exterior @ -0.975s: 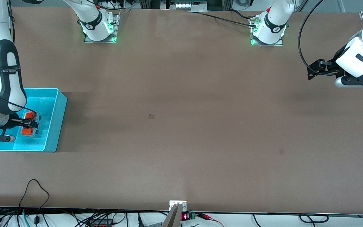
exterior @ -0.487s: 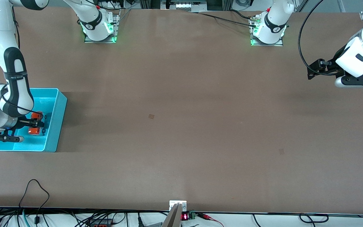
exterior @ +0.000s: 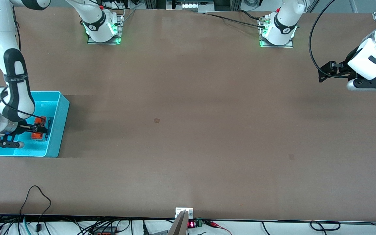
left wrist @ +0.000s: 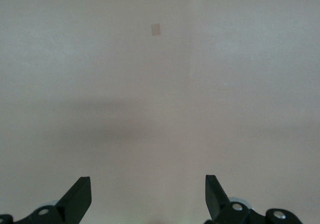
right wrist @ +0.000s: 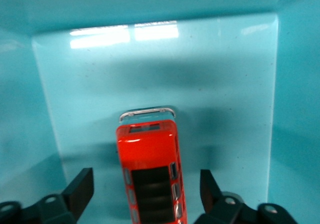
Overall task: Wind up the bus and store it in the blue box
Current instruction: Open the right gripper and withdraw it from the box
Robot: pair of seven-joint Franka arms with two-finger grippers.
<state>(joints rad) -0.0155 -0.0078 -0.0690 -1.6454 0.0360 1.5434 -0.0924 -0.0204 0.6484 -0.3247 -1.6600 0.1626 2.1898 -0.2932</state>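
The orange bus (right wrist: 150, 174) with dark roof windows lies on the floor of the blue box (exterior: 60, 130), which stands at the right arm's end of the table. My right gripper (right wrist: 146, 181) is down inside the box, open. Its fingers (right wrist: 82, 186) stand on either side of the bus with a gap to each side and touch nothing. In the front view the bus (exterior: 39, 128) shows partly under the right gripper (exterior: 40, 129). My left gripper (left wrist: 148, 189) is open and empty, and waits above bare table at the left arm's end.
The box's walls (right wrist: 292, 109) stand close around the right gripper. Small tape patches (exterior: 157, 120) (exterior: 291, 157) mark the brown table. Cables lie along the table's edge nearest the front camera (exterior: 38, 195).
The right gripper moved with the bus toward the box wall that faces the table's middle, then opened. The bus now rests free on the box floor. The left arm has not moved.
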